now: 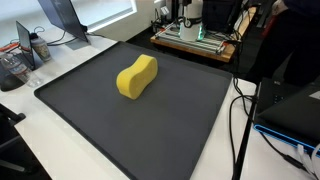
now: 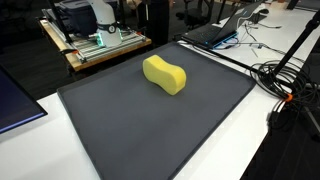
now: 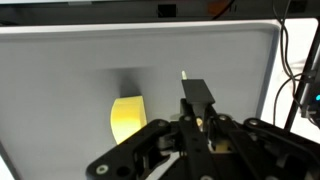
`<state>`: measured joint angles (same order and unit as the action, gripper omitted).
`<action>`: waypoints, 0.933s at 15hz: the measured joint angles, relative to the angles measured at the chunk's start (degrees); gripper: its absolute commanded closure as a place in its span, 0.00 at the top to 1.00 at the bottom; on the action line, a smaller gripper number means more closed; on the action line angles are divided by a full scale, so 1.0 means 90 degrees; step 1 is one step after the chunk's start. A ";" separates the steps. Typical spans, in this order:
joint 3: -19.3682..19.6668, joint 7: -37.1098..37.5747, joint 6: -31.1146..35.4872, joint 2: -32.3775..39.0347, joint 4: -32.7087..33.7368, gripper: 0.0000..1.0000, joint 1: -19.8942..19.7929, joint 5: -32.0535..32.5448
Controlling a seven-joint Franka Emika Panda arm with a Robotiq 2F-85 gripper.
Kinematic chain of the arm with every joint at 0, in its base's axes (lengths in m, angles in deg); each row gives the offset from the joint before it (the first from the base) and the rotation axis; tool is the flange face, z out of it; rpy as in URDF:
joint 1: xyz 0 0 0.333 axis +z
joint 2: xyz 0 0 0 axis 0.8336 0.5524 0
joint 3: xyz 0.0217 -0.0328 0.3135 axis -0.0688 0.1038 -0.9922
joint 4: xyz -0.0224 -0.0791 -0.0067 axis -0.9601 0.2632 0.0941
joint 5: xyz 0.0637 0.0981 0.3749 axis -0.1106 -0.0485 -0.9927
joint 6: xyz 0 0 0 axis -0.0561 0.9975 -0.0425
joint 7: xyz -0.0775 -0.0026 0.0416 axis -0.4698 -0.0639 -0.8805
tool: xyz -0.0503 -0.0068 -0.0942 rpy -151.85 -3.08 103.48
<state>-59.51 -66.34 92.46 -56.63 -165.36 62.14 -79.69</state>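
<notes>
A yellow peanut-shaped sponge lies on a large dark mat, toward its far side. Only the lower part of my arm shows in either exterior view. In the wrist view my gripper hangs above the mat with its black fingers pressed together and nothing between them. The sponge lies just to the left of the fingers in that view, partly hidden by the gripper's linkage, and is apart from them.
A wooden stand with my arm's base sits beyond the mat. A laptop and a tangle of cables lie along one side. More cables run on the white table, and desk clutter stands nearby.
</notes>
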 measured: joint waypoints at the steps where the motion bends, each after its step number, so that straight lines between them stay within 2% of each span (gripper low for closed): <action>1: -0.0081 0.0136 0.0278 0.0166 0.0070 0.03 -0.0007 0.0001; 2: -0.0156 0.0236 0.0491 0.0335 0.0162 0.12 -0.0012 0.0005; 11: -0.0162 0.0249 0.0517 0.0442 0.0209 0.12 -0.0010 0.0012; 12: -0.0162 0.0249 0.0517 0.0442 0.0209 0.03 -0.0010 0.0012; 14: -0.0162 0.0249 0.0517 0.0446 0.0209 0.03 -0.0010 0.0012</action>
<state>-60.97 -64.10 97.11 -52.62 -163.48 62.05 -79.58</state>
